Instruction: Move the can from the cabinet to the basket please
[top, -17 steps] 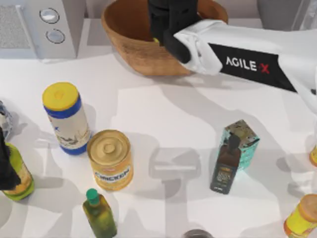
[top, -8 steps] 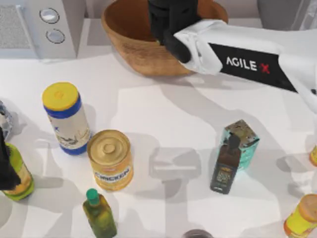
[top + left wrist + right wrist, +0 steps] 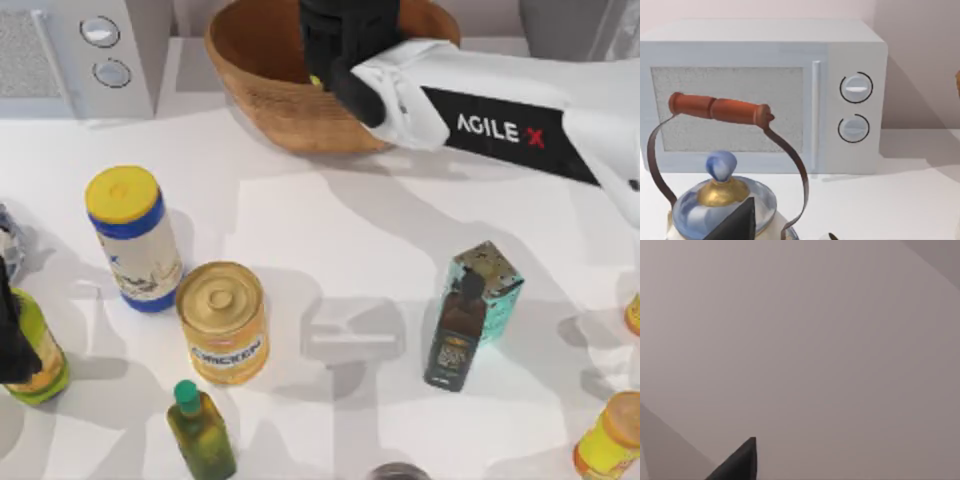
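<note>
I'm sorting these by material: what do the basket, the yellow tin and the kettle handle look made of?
The basket looks like solid wood, brown and grained, with smooth walls. The yellow tin seems metal: its gold lid has pressed rings and a soft sheen. The kettle handle grip looks like reddish turned wood on a thin metal bail, though painted plastic is possible.

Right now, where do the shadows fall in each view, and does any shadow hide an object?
Top view: soft grey shadows of the right arm and the bottles cross the white table, hiding nothing; the basket interior is dim under the right gripper. Left wrist view: even light, a faint shadow under the microwave. Right wrist view: a plain pale wall with one diagonal shadow.
</note>
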